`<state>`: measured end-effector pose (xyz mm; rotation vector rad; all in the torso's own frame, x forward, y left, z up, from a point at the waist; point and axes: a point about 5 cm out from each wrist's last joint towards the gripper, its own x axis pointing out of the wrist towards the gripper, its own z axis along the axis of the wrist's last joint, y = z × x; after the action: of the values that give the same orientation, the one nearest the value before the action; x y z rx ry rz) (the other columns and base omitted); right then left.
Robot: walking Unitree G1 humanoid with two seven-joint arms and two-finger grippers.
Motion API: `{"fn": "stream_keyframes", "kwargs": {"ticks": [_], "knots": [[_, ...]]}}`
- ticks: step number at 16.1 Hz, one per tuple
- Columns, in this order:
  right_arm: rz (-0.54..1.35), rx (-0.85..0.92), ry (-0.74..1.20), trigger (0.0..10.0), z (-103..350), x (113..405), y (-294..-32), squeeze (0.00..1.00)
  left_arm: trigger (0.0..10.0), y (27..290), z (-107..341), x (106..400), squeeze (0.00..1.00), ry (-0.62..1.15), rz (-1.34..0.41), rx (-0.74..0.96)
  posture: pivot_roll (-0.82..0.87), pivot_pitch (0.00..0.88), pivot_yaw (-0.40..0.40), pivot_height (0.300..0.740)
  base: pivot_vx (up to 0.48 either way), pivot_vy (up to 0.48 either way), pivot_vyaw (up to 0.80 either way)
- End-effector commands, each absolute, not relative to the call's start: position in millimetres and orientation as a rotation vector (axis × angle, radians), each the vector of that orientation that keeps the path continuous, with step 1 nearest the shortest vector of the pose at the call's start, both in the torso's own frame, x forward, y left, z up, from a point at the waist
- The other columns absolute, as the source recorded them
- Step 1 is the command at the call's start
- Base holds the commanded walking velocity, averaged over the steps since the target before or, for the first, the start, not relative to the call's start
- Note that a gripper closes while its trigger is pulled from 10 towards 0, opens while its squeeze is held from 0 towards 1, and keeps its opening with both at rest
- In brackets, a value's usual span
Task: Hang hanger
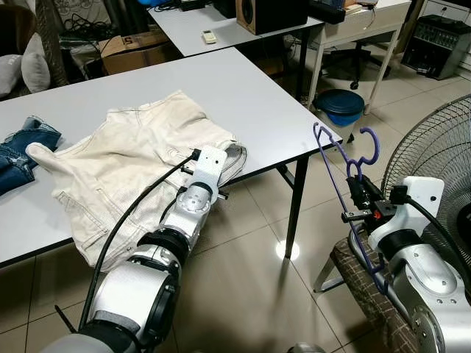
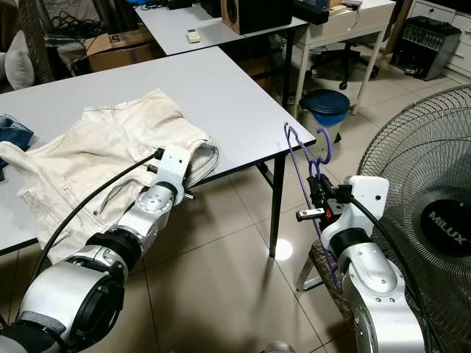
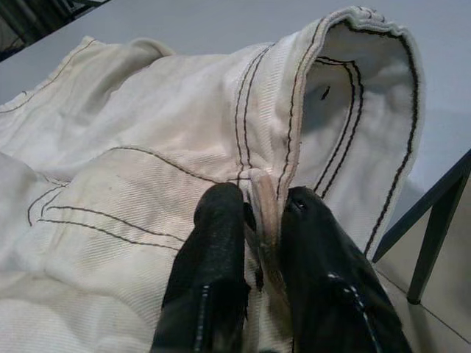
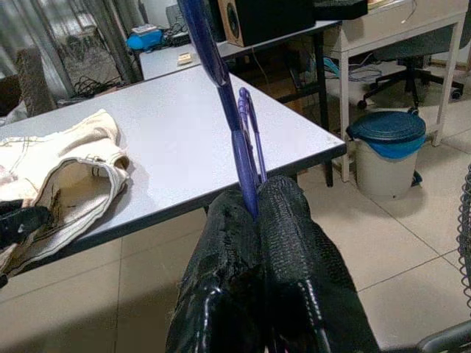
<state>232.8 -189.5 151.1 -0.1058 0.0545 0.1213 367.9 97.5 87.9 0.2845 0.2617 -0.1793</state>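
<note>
- One purple hanger [image 1: 340, 170], it seems, is pinched in the right claw [image 4: 254, 202], its hook curling upward off the counter's [image 1: 250, 95] corner, above the tiled floor [image 1: 243, 272]; the right wrist view shows two thin purple shafts side by side between the black fingers.
- Judged from their look, the hanger is thin, stiff and light, likely smooth enough to twist in a pinch; a hold low on the neck, as now, leaves the hook free.
- One cream jacket [image 1: 140, 158] lies spread on the counter, its collar end at the near edge. It looks like soft, fairly heavy denim that will sag and fold when lifted, so the seamed collar band is the firm place to take it.
- Left claw [image 3: 259, 213] is closed on that cream fabric just below the collar opening, a stitched fold nipped between its two fingers.
- One blue denim piece [image 1: 20, 151] lies further left on the counter, touching the jacket's sleeve.
- One standing fan [image 2: 423, 206] is just beside the right arm; one blue-lidded bin [image 1: 340, 107] sits beyond the counter.
</note>
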Motion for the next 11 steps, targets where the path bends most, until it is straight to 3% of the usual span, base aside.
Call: {"fn": "stream_keyframes", "kwargs": {"ticks": [1, 5, 8, 11], "knots": [[0.151, -0.103, 0.014, 10.0, 158.8, 231.1, -185.7, 0.0, 0.0, 105.7, 89.4, 370.5, 0.0, 0.278, -0.163, 0.281, -0.23, 0.0, 0.121, 0.74, 0.0, 0.0, 0.0], [0.242, -0.105, -0.018, 10.0, 164.6, 225.7, -182.7, 0.0, 0.0, 114.0, 91.2, 372.4, 0.0, 0.285, -0.167, 0.267, -0.23, 0.0, 0.132, 0.74, 0.0, 0.0, 0.0], [0.381, -0.049, -0.051, 10.0, 173.1, 215.7, -175.2, 0.0, 0.0, 115.1, 106.3, 380.0, 0.0, 0.25, -0.214, 0.157, -0.23, 0.0, 0.147, 0.74, 0.0, 0.0, 0.0], [0.558, 0.06, -0.036, 10.0, 177.7, 206.2, -165.2, 0.0, 0.0, 122.0, 152.2, 399.9, 0.0, 0.145, -0.246, 0.087, -0.18, 0.0, 0.149, 0.74, 0.0, 0.0, 0.0]]}}
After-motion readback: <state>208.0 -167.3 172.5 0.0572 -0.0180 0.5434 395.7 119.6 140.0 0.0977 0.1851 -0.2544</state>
